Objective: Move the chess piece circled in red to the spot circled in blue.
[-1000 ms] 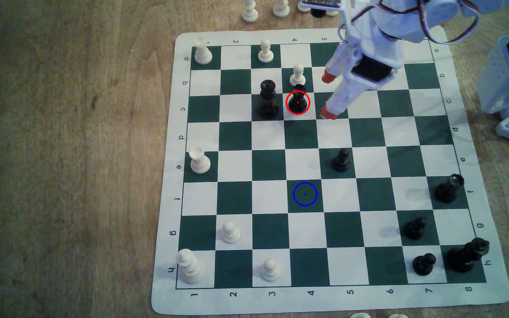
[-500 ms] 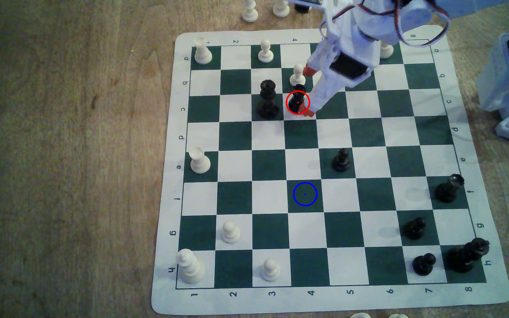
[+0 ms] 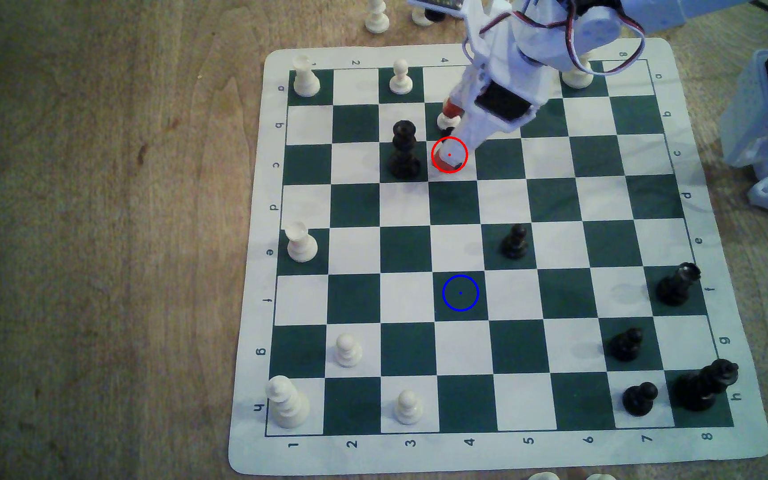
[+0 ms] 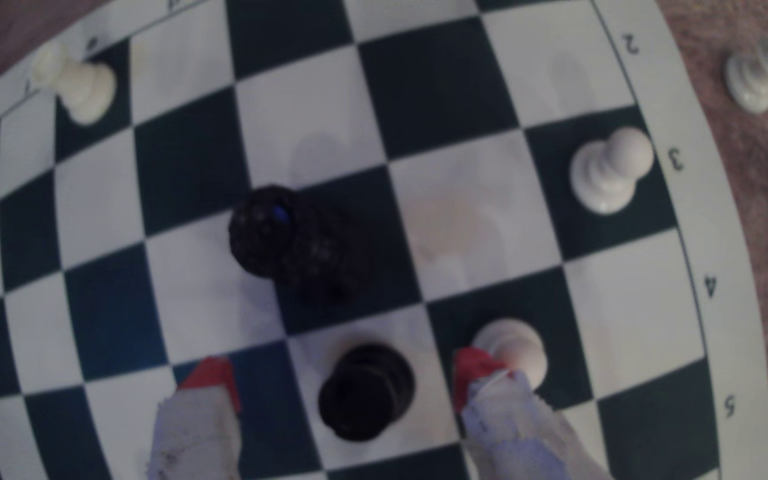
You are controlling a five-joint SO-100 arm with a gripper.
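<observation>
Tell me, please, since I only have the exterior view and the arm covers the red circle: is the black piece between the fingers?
Observer: Yes. In the wrist view the chess piece stands between the two red-tipped fingers of the gripper.
Operator: Are the jaws shut on it?
Observer: No, they stand open, with board showing on both sides of the piece.
Operator: Is anything crowding the fingers?
Observer: One fingertip is right against a white pawn; I cannot tell whether they touch.

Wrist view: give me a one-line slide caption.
Open gripper straddles the black rook on its white square, one red-tipped jaw beside a white pawn, tall black piece beyond.
</observation>
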